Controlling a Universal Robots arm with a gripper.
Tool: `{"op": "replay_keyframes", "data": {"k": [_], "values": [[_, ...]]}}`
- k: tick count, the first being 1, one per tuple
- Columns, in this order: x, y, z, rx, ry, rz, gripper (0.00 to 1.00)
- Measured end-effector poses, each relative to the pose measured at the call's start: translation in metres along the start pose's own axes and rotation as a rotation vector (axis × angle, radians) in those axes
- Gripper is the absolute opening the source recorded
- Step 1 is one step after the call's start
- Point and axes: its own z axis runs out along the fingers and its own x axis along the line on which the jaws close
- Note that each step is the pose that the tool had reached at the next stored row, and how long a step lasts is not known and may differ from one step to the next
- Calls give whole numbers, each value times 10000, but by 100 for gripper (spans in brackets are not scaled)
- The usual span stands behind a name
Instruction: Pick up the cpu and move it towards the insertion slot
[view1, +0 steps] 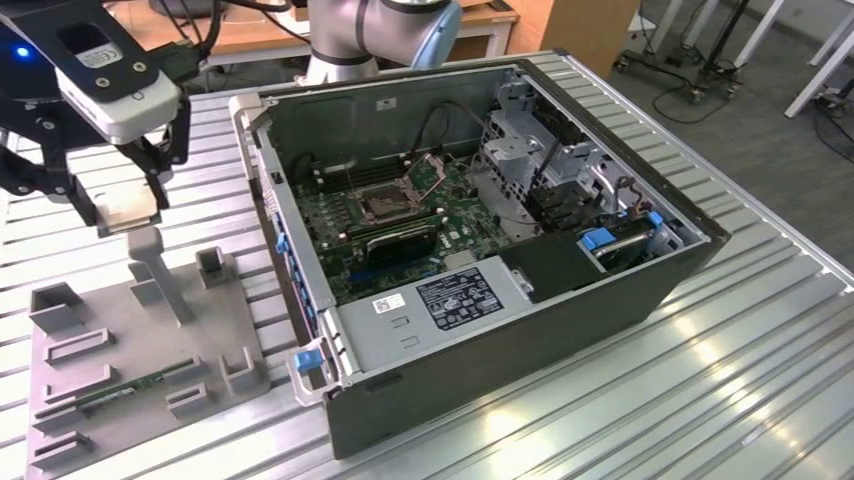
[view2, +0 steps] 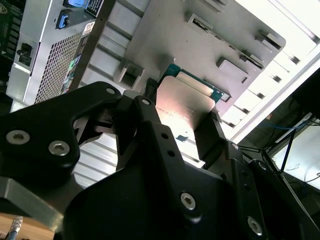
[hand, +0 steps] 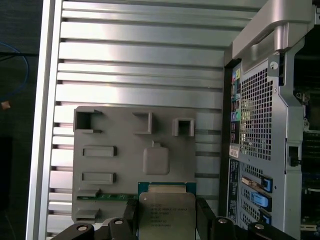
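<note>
Claw (view1: 127, 208) fingers (hand: 131, 216) are clamped on two opposite edges of the chip (view1: 127, 212), a flat square piece with a pale metal face. In both wrist views the chip (hand: 166, 214) sits squarely between the black fingers (view2: 212, 132), its green rim showing past the metal top (view2: 182, 107). In the exterior view the claw hangs at about ten o'clock in the scene, over the grey tray (view1: 134, 345) that lies on the slatted metal table (view1: 747, 380). A grey post (view1: 160, 275) stands up from the tray, with its top at six o'clock of the chip and just beside it; whether the two touch cannot be told. A thin green memory stick (view1: 127, 388) lies in a holder on the tray, at six o'clock of the post. The open computer case (view1: 534, 335) lies at three o'clock of the tray, just beside it, with its circuit board facing up. The socket (view1: 384, 203), a dark square in a silver frame, sits on that board at three o'clock of the chip and well apart from it, with the case wall between them. The socket's metal bracket (view1: 434, 170) stands raised at its one o'clock corner.
</note>
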Motion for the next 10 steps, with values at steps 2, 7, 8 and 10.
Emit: {"op": "replay_keyframes", "data": {"k": [2,7,8,10], "values": [[-24,-1,0,0,0,-1,55],[-84,-3,0,0,0,-1,55],[-96,-3,0,0,0,0,55],[-121,-4,0,0,0,-1,55]]}}
